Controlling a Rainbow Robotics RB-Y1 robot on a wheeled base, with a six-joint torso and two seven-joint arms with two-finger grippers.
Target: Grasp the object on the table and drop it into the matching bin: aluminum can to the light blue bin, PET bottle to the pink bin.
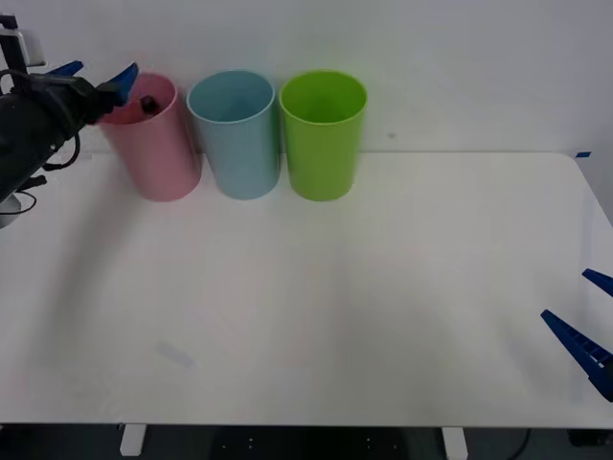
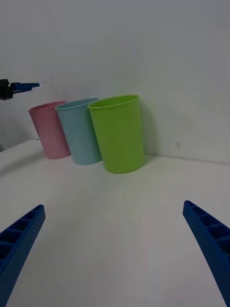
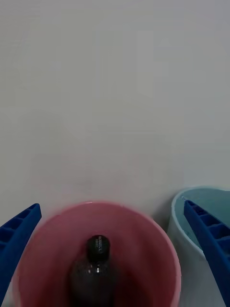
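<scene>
One PET bottle is seen upright, cap up, inside the pink bin, its base hidden; the left gripper is spread apart above, and the right gripper is held apart near right.

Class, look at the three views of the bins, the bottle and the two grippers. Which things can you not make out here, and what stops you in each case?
- PET bottle: lower body lost in shadow and cut by the left wrist view's bottom edge; front view shows just its cap.
- Left gripper: open above the pink bin; its arm cut by the front view's left edge.
- Right gripper: cut by the front view's right edge.
- Light blue bin and lime green bin: bottoms hidden by their walls.
</scene>
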